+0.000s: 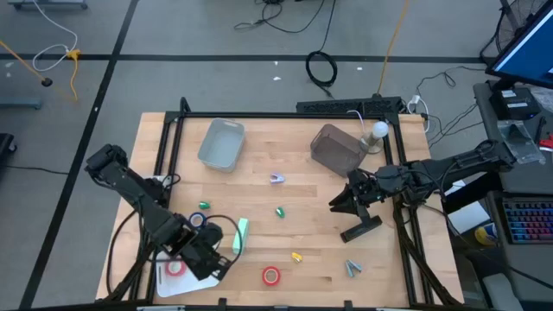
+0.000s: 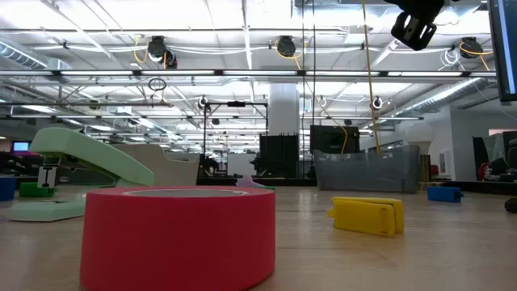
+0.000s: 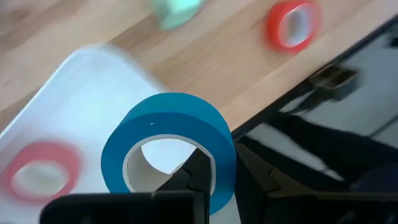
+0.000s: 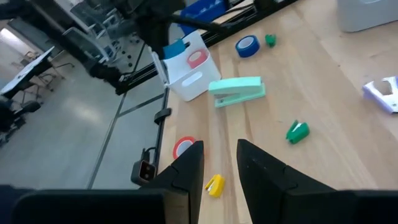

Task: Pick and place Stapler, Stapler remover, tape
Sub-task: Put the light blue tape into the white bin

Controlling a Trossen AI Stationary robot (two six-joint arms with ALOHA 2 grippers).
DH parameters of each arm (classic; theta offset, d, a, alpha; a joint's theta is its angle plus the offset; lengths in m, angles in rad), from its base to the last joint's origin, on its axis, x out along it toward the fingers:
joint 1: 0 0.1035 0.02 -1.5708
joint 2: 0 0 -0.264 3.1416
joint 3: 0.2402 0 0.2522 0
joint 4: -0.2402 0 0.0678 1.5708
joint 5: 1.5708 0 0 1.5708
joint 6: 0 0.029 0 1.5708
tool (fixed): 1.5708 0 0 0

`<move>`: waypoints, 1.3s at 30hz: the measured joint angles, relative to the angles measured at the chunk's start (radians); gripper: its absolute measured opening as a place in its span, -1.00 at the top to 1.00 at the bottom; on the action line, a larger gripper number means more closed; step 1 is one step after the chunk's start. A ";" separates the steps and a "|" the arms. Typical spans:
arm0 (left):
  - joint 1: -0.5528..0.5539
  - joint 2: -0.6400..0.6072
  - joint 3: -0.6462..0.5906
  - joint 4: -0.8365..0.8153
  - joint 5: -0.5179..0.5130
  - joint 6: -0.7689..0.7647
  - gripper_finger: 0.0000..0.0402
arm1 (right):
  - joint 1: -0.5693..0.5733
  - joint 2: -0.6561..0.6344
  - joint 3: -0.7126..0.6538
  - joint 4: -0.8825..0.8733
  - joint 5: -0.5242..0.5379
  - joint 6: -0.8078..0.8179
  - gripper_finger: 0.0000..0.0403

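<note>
**Blue tape roll pinched over the white tray**

At about seven o'clock on the table, the left gripper (image 3: 214,180) is clamped on a blue tape roll (image 3: 168,146): one finger (image 3: 194,177) sits inside the white core, the other presses the outer blue band. The roll hangs over a white tray (image 1: 194,278), where a red tape roll (image 3: 40,171) already lies flat. Another red tape roll (image 1: 271,276) lies on the bare wood at six o'clock, a second blue tape roll (image 4: 247,45) beyond the tray, and a mint-green stapler (image 1: 241,235) just beside the tray at one o'clock from it.

Over at three o'clock, the right gripper (image 4: 221,163) hovers above the table with its fingers narrowly parted, holding nothing. A yellow staple remover (image 1: 297,257) and a green one (image 1: 280,211) lie apart near the middle.
</note>
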State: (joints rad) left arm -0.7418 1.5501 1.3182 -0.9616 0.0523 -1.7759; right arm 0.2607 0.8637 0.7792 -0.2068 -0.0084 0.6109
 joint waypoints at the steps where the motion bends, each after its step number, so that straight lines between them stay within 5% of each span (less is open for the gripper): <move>1: -0.009 0.010 0.000 -0.015 0.024 -0.009 0.81 | 0.000 0.000 0.000 0.000 0.011 0.002 0.56; 11: -0.088 0.123 0.000 -0.026 0.110 -0.043 0.81 | 0.000 0.000 0.000 0.008 0.038 0.005 0.56; 28: -0.243 0.128 -0.008 -0.067 0.131 -0.115 0.81 | 0.000 0.000 0.000 0.008 0.042 0.003 0.56; 39: -0.257 0.128 -0.152 0.137 0.137 -0.121 0.81 | 0.000 0.000 0.000 0.008 0.042 0.009 0.56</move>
State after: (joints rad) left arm -0.9988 1.6782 1.1662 -0.8245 0.1893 -1.8970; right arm 0.2607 0.8639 0.7789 -0.1989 0.0338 0.6196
